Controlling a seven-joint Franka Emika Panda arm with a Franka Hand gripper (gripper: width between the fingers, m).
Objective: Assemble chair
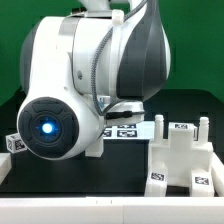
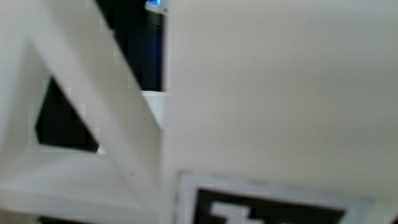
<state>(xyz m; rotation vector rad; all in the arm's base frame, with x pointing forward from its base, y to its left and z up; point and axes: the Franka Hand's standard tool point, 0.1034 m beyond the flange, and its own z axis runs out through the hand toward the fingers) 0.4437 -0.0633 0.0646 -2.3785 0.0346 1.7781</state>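
Observation:
The chair shows as chunky white tagged parts. A blocky white piece (image 1: 185, 162) with two upright posts lies at the exterior view's right. A small tagged white block (image 1: 12, 143) sits at the exterior view's left. My arm (image 1: 85, 85) fills the middle of that view and hides the gripper behind its body. In the wrist view a broad white panel (image 2: 267, 90) sits very close, with a black-and-white tag (image 2: 267, 205) on it and a slanted white bar (image 2: 107, 95) beside it. No fingers show there.
The marker board (image 1: 128, 130) lies flat on the black table (image 1: 120, 175) behind my arm, partly hidden by it. A green wall stands at the back. The table's front edge runs along the bottom of the exterior view.

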